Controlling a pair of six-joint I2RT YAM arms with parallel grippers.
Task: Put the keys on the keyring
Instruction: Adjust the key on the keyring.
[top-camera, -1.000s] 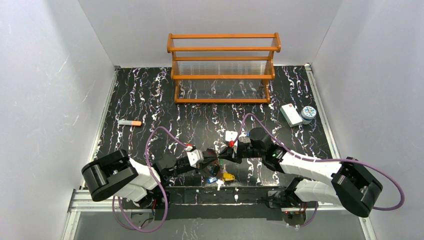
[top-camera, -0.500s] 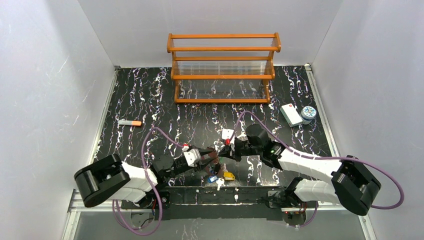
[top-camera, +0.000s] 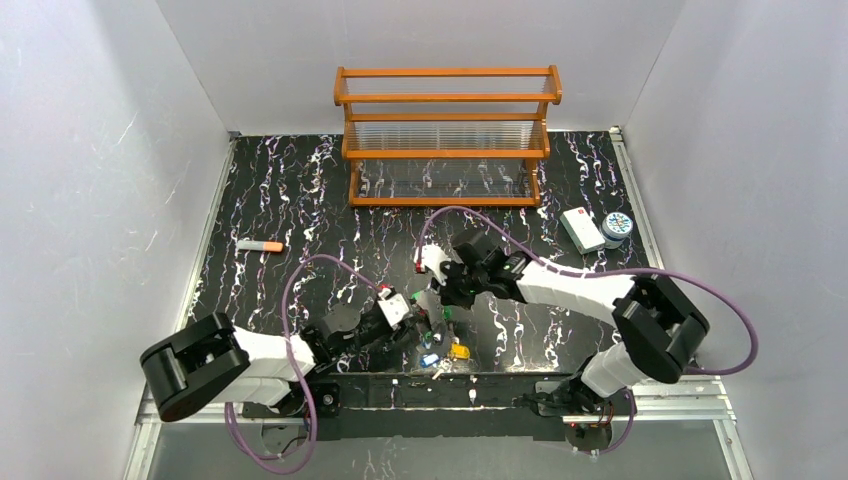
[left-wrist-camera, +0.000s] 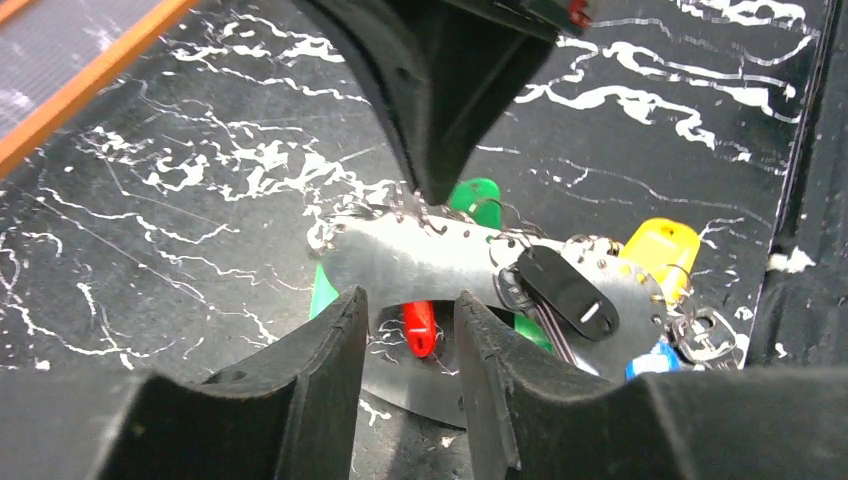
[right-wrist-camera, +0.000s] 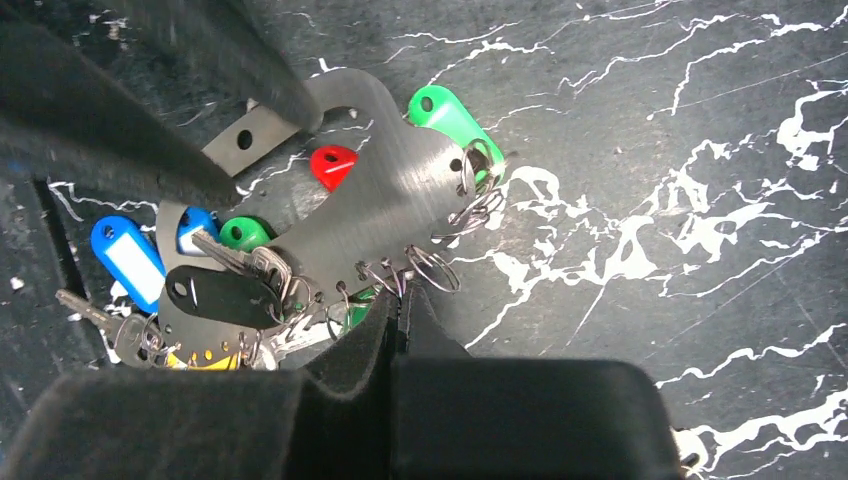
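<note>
Desk (top-camera: 300, 200): black with white veins, white walls on three sides.
Keys (right-wrist-camera: 125, 262): bunched at the near end of the keyring, with blue, yellow, green and red tags and a black fob. Some lie under the keyring. One long green tag hangs from a small wire loop at its other end.
Left end effector (left-wrist-camera: 410, 300): low on the near-left side of the keyring, fingers narrowly apart and gripping nothing. The red tag shows through the gap.
Keyring (left-wrist-camera: 420, 255): flat silver piece with small wire loops along its edge, at the front middle of the desk.
Right end effector (right-wrist-camera: 400, 305): closed, tips touching the keyring's far edge among the loops. Whether a loop is pinched cannot be told.
Stick (top-camera: 260, 245): grey, orange-tipped, well left of the keyring and further back.
Box (top-camera: 577, 229), tin (top-camera: 617, 226): just beside each other, far right of the keyring.
Rack (top-camera: 447, 135): wooden, well beyond the keyring, by the back wall.
</note>
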